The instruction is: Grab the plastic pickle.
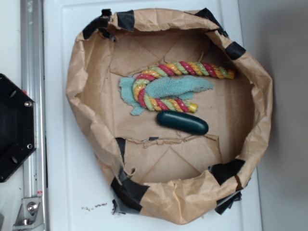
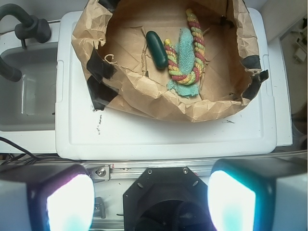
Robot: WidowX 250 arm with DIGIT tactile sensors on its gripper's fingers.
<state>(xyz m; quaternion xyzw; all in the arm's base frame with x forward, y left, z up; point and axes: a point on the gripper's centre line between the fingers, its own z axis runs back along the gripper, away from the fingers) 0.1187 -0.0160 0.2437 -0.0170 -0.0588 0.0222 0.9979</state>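
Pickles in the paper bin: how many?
1. The plastic pickle lies on the bin floor, beside the rope and teal cloth. Nothing suggests another underneath.

Plastic pickle [image 1: 182,122] [image 2: 157,49]: smooth, glossy, dark green oblong, rounded ends. Lies flat on the floor of the brown paper basket [image 1: 166,207] [image 2: 139,96], just beside the braided rope [image 1: 166,103] [image 2: 195,38].

We see a dark green glossy pickle [image 1: 182,122], a rope [image 1: 166,86] braided red, yellow & green, a teal cloth [image 1: 180,87], a brown paper basket [image 1: 74,82] w/ black tape patches [image 1: 126,19], on a white lid [image 2: 163,137].
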